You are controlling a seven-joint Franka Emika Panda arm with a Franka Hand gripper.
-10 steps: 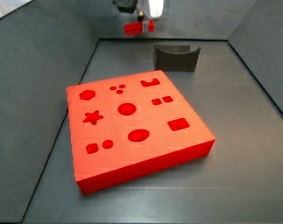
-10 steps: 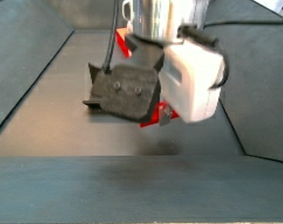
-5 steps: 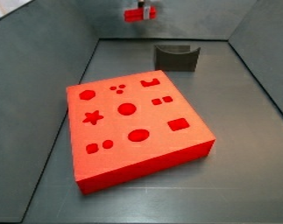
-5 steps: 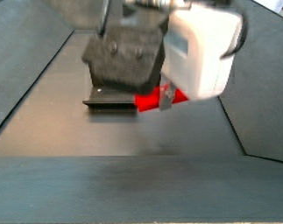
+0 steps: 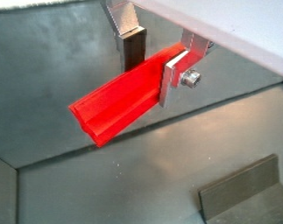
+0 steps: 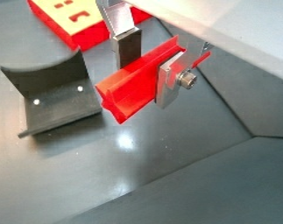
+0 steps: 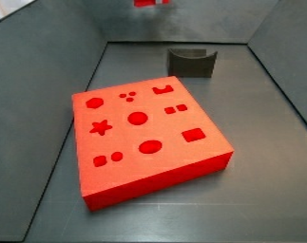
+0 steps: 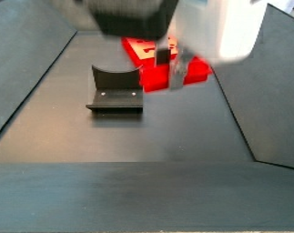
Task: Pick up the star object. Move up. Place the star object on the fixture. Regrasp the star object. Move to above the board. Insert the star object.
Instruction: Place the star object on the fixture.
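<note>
My gripper (image 5: 152, 79) is shut on the star object (image 5: 114, 105), a bright red peg gripped across its length and sticking out past the fingers (image 6: 128, 48) in both wrist views. It hangs high above the floor. In a side view only the red star object (image 7: 148, 3) shows at the frame's upper edge, far above the fixture (image 7: 194, 61). The board (image 7: 143, 133), a thick red slab with many shaped holes, lies mid-floor. In a wrist view the fixture (image 6: 56, 101) sits below and beside the star object (image 6: 134, 86), with the board (image 6: 64, 24) beyond it.
Grey sloping walls (image 7: 47, 57) enclose the floor on all sides. The gripper (image 8: 174, 68) and its white camera housing (image 8: 222, 32) fill the upper part of a side view, in front of the fixture (image 8: 113, 91) and the board (image 8: 142, 47).
The gripper has risen with the star object, leaving one side view almost entirely through its upper edge. The fixture and board have not moved.
</note>
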